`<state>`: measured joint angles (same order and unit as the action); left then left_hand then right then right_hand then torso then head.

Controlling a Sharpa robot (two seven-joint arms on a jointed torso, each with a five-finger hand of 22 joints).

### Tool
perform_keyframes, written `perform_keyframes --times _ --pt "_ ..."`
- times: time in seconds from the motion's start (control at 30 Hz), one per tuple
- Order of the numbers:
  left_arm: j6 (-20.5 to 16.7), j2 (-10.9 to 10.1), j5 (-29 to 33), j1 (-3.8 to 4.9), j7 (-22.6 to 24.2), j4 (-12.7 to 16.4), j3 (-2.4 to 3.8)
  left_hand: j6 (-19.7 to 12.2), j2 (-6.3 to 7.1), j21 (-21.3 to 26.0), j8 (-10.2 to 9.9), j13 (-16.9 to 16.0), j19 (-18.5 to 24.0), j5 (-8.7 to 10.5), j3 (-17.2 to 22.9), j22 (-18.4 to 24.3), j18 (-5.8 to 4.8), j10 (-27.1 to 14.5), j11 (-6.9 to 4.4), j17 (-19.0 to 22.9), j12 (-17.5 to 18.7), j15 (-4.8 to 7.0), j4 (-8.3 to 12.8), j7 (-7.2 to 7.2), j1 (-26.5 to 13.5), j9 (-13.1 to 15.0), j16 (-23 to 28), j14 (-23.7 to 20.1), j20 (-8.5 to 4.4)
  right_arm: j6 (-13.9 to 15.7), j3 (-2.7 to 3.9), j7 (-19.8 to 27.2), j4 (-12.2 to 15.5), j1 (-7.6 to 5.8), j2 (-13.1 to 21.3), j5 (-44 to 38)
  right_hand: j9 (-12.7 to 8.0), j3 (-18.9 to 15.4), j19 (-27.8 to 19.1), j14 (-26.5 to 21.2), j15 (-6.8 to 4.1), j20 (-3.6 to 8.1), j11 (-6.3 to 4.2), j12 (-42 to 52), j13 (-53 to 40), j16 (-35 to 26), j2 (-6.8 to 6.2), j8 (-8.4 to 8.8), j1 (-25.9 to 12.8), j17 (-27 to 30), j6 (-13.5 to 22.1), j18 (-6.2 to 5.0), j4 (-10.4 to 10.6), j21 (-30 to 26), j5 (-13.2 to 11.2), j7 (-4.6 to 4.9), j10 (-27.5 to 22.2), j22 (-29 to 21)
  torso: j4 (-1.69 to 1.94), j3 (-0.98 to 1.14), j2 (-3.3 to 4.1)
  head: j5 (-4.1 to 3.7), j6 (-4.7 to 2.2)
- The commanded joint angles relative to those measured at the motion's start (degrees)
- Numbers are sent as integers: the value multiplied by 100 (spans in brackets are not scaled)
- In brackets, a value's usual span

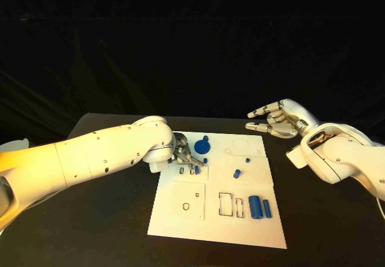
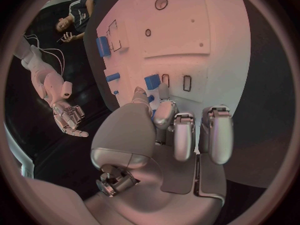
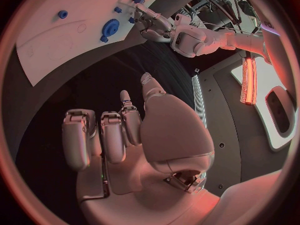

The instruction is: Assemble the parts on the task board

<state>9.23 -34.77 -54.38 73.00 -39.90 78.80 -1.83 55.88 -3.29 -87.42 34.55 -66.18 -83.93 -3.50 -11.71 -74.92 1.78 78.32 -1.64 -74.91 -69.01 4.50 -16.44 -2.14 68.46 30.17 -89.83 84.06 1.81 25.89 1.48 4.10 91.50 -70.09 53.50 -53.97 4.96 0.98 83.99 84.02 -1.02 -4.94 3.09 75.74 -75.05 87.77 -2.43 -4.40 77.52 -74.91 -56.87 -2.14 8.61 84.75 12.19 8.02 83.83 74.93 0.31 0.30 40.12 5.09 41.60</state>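
Note:
The white task board (image 1: 216, 222) lies in the middle of the table. My left hand (image 1: 183, 155) is over its far left part and reaches for a small blue block (image 2: 152, 81), right beside two narrow slots (image 2: 186, 83). A round blue part (image 1: 203, 147) stands just beyond that hand. A small blue peg (image 1: 237, 173) sits mid-board, and two blue cylinders (image 1: 255, 206) lie at the right edge. My right hand (image 1: 277, 122) hangs past the board's far right corner, fingers apart and holding nothing.
The board has several recesses: a round one (image 1: 186, 206) and rectangular ones (image 1: 226, 204) in its near half. Bare black table (image 1: 96, 222) surrounds the board on both sides. In the right wrist view the board (image 3: 62, 40) and my left hand (image 3: 153, 25) lie ahead.

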Motion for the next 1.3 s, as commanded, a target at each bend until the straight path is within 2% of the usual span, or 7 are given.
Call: perform_keyframes --times 0.03,0.9,1.3 --pt "210 22 -3 6 -104 4 0 -41 -6 -23 33 -5 -390 -22 21 -1029 -69 28 -12 -1509 -11 46 5 -2 70 14 -17 594 -40 -55 0 34 14 7 -10 -83 8 -38 105 504 -19 17 -5 -25 -609 -26 50 -20 -16 -1116 -32 -24 -10 -41 27 5 -16 429 5 -3 3 -2 5" --pt "310 120 -3 3 -118 -42 -24 -60 -26 -34 58 -32 -399 -29 60 -1054 -74 37 -14 -1509 -30 47 12 0 178 82 -17 594 -39 -54 0 86 -10 49 -57 6 8 -46 104 504 -19 18 -5 -26 -607 -26 54 -19 -23 -1116 -33 -25 -6 -43 42 5 -16 425 3 5 9 1 38" --pt "352 162 -3 3 -102 -120 -25 -134 -144 -38 74 -58 -400 -99 466 -1068 -75 37 -40 -1509 -29 69 100 29 707 249 -17 594 -57 -102 0 98 -10 57 -68 62 8 -48 107 506 -20 18 -6 -5 -620 -21 59 -19 -23 -1125 -35 -23 -5 -40 50 5 -7 432 -3 6 14 -1 60"
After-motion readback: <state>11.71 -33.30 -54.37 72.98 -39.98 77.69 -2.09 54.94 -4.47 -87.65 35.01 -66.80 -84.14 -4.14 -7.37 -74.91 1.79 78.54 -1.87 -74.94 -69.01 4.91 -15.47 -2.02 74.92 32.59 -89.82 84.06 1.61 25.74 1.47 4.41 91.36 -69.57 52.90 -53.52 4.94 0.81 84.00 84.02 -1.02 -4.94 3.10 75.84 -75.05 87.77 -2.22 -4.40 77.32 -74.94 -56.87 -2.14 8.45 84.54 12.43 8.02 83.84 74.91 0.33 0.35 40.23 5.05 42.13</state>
